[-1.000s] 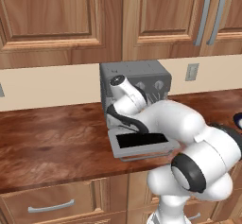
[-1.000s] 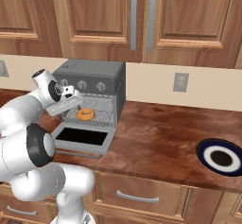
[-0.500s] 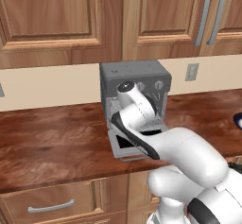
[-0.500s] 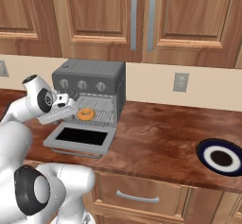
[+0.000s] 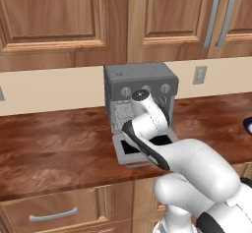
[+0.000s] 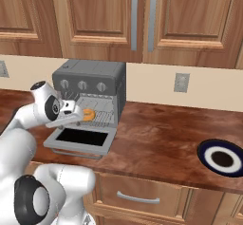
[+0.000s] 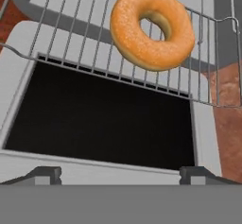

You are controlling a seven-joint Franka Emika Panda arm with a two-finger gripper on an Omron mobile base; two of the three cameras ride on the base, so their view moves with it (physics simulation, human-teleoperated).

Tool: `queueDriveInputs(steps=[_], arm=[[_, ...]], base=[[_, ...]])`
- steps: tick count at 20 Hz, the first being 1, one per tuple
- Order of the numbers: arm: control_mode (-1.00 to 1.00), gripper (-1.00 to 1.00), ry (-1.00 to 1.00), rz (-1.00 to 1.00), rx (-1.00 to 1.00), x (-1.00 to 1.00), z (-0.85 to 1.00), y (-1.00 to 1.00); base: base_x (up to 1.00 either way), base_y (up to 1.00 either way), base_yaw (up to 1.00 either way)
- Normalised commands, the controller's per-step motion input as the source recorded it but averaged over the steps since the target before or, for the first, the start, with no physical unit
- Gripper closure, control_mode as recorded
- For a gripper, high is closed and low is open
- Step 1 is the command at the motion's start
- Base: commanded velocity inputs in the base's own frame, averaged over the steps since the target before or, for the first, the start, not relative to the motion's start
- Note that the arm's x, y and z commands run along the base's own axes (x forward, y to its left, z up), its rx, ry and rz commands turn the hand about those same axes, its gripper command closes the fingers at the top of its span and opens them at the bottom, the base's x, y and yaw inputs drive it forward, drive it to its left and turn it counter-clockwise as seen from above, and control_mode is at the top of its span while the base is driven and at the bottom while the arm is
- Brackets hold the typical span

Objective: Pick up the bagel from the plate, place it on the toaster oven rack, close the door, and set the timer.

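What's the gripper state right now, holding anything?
Gripper: open, holding nothing; the bagel lies free on the toaster oven rack, above the open door.

Item: glossy white robot arm [image 5: 197,173] of rounded, bulbous plastic segments, smooth and unmarked. Joints: dark grey to black bands between segments; one black curved seam [image 5: 142,146] along the forearm; one round dark grey joint cap [image 6: 31,202] with a paler ring at the lower body. Wrist: white ball-shaped housing with small dark circular end disc [image 5: 139,96]. Pincer [image 7: 120,173]: two small dark grey finger tips [image 7: 45,173], blocky, matte.
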Motion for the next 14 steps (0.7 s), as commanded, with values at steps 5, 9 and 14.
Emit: queueDriveInputs(steps=[5, 9, 14], arm=[[-1.0, -1.0, 0.0, -0.01, 0.04, 0.29, -0.23, -0.01], [-1.0, -1.0, 0.0, 0.0, 0.02, 0.34, -0.26, 0.0], [-1.0, -1.0, 0.0, 0.0, 0.0, 0.41, -0.24, 0.0]], base=[[0.0, 0.0, 0.0], [0.0, 0.0, 0.0], [0.0, 0.0, 0.0]])
